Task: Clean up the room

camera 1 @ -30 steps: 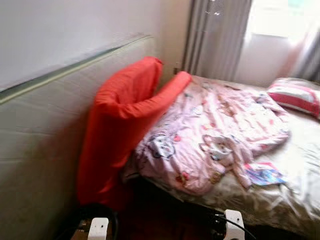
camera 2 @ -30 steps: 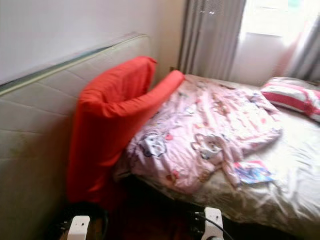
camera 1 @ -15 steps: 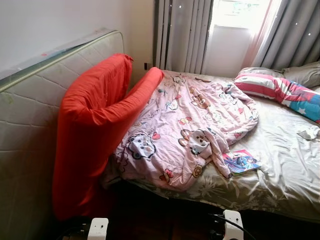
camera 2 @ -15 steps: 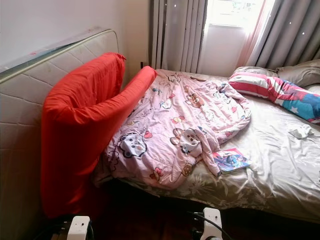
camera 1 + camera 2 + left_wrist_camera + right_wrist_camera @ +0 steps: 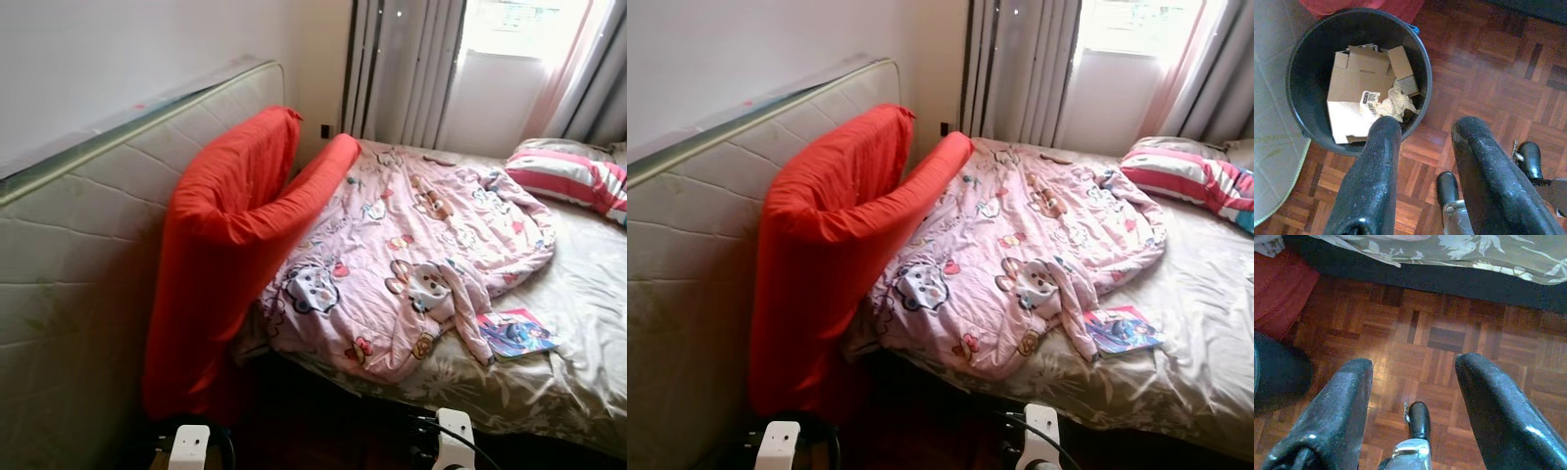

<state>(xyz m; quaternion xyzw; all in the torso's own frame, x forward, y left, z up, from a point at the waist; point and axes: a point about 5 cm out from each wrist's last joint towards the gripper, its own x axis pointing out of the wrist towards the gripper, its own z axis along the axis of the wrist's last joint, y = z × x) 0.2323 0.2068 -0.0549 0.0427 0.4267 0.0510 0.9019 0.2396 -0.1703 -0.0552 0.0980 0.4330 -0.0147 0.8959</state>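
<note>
We're standing at the bed (image 5: 588, 294) w/ both arms hanging low, left gripper (image 5: 1422, 161) fingers apart over the bin (image 5: 1303, 117) holding cardboard scraps, right gripper (image 5: 1413, 396) apart over bare floor, prob. scanning: booklet (image 5: 516, 333) on the sheet looks next.

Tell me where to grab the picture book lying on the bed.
Take the picture book by its near edge, coming from the foot of the bed. It lies flat on the sheet, one corner tucked against the pink quilt, so that edge is the free one; a claw can slide under it.
</note>
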